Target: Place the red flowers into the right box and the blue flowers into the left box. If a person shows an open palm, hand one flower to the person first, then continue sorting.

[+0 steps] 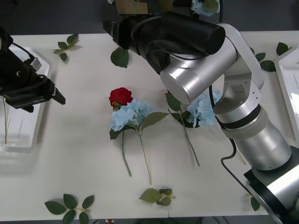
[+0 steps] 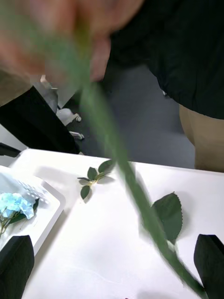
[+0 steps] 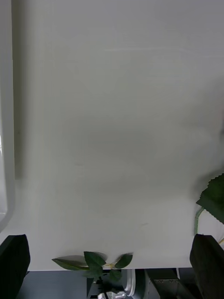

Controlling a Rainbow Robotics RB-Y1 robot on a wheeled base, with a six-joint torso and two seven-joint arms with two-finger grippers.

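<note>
**Operator:** Which step are you on?

**Spotter:** The hand-over, I'd judge. Your right arm (image 1: 205, 60) stretches over the table (image 1: 84, 154) to its far edge. The right wrist view shows what the front view doesn't: the person (image 2: 186, 56) stands there, and a blurred hand (image 2: 60, 28) is at the upper end of a green stem (image 2: 116, 154). The right gripper (image 2: 114, 243) has its jaws spread, with the stem running down just beside one finger. I can't tell whether they touch.

**Operator:** And next?

**Spotter:** Make sure the hand has the stem, then draw the arm back clear of it and return to sorting. One red rose (image 1: 120, 96) lies mid-table touching a blue flower (image 1: 128, 116), with another blue flower (image 1: 205, 108) near your right arm. The right box (image 1: 285, 74) is at the right edge. Your left gripper (image 1: 42, 100) hovers by the left box (image 1: 39, 116), jaws spread and empty. The right wrist view also shows a blue bloom (image 2: 14, 204) already inside that box.
</note>
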